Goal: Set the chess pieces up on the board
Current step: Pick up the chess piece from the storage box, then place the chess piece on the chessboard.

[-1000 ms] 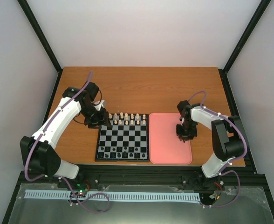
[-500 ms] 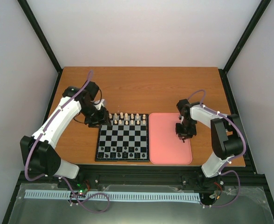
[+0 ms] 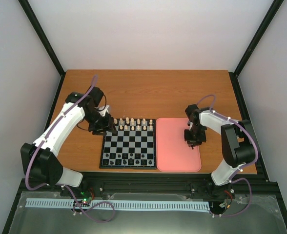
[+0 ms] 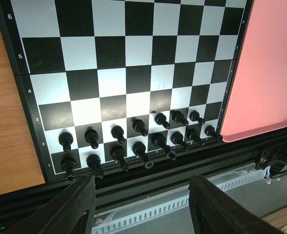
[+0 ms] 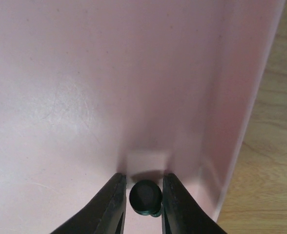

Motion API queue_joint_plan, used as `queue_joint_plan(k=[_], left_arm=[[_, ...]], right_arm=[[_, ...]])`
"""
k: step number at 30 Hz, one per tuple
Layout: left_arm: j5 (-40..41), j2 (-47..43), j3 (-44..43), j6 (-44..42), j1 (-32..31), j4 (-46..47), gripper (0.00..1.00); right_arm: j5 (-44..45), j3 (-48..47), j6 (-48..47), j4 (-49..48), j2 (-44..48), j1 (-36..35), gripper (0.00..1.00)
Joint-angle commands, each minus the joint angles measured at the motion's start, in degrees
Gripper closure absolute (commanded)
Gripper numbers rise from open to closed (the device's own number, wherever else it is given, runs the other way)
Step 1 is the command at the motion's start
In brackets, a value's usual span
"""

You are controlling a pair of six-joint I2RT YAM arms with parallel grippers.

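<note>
The board [image 3: 129, 142] lies left of the table's centre. Several black chess pieces [image 3: 129, 157] stand in two rows along its near edge, seen closer in the left wrist view [image 4: 138, 139]. One more black piece [image 5: 145, 197] lies on the pink tray [image 5: 85, 97] near its right wall. My right gripper [image 5: 143, 183] is down over it, with a finger close on each side and a thin gap showing on the left. It is at the tray's right side [image 3: 193, 140]. My left gripper [image 4: 142, 183] hangs open and empty at the board's far left corner [image 3: 107, 127].
Cream-white pieces [image 3: 131, 124] fill the board's far two rows. The pink tray [image 3: 175, 146] lies against the board's right edge, its corner showing in the left wrist view [image 4: 270, 73]. Black frame rails [image 4: 173, 170] run along the table's near edge.
My right gripper's fingers have drawn closer together around the black piece on the tray. The left arm has stayed where it was.
</note>
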State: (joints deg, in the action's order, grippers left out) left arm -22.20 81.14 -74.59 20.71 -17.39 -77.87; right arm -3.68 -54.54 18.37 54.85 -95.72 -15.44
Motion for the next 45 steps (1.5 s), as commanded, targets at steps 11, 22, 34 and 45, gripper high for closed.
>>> queue_joint_plan(k=[11,22,34,45], left_arm=[[-0.72,-3.22,1.22,0.31,0.33,0.3,0.45],[-7.59,-4.82,1.59,0.41,0.33,7.86,0.45],[5.08,-4.38,3.38,-0.2,-14.96,36.81,0.59],[15.46,4.77,-1.74,-6.69,-29.0,54.87,0.52]], right_arm=[[-1.16,1.39,1.22,0.31,2.71,0.39,0.84],[-22.63,-10.04,18.08,-4.41,11.17,0.42,0.84],[-35.64,-18.08,40.46,-13.95,14.51,0.31,0.85],[-36.53,-20.39,43.66,-11.25,16.69,-0.1,0.85]])
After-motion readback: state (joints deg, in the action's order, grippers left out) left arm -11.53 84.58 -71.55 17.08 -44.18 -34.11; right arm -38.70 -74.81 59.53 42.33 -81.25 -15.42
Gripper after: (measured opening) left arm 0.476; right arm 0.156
